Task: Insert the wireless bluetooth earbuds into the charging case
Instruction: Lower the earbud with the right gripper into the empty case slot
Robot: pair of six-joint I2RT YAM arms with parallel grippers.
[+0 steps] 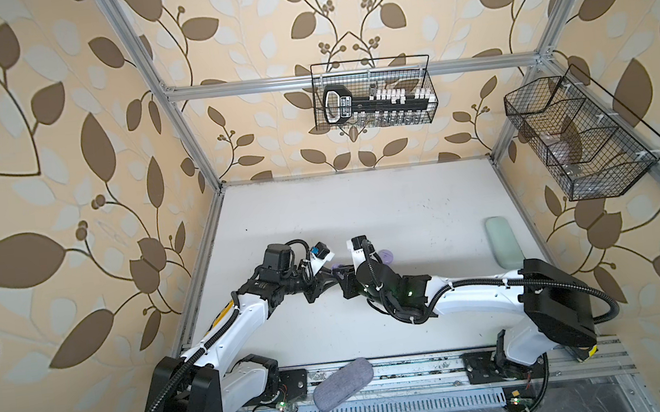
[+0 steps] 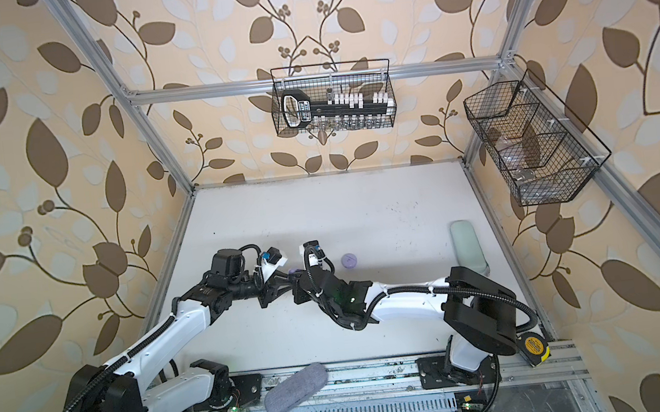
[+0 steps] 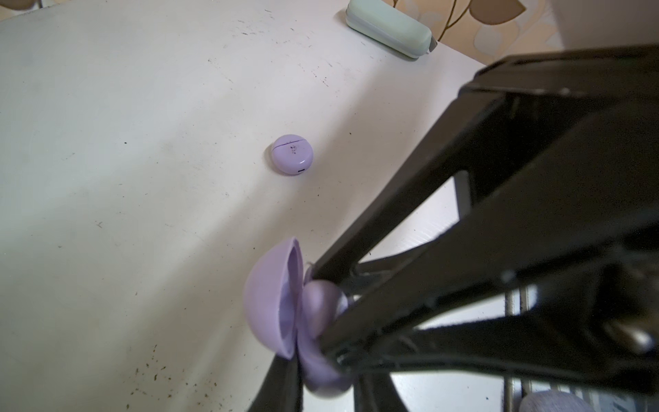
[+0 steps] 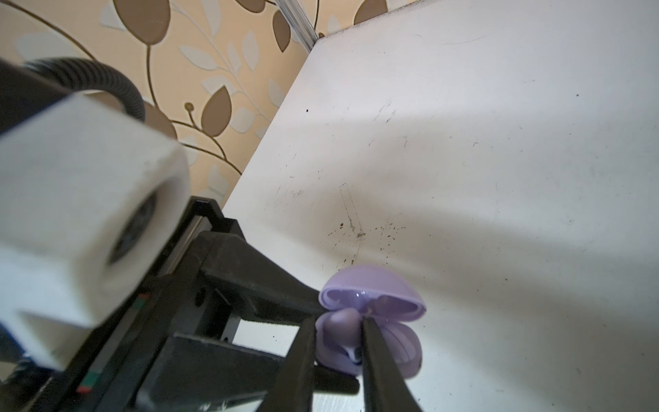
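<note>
- The open round plastic charging case (image 4: pixel 371 281) and the closed round plastic case (image 2: pixel 349 260) are coloured pale lavender.
- In a top view, mint green is seen on the oblong case (image 1: pixel 503 241) at right, and grey on the oblong fabric case (image 1: pixel 343 384) at bottom.
- The beige wallpaper (image 1: pixel 43 162) is patterned with brown leaves.

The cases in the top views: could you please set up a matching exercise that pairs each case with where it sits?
Things:
1. open lavender case
2. closed lavender case
3. mint-green case
4. grey fabric case

Places:
A. on the front rail, between the arm bases
B. lying free on the table, touched by nothing
C. gripped by the left tool
D. near the table's right edge in both top views

Pairs: 1-C, 2-B, 3-D, 4-A
</note>
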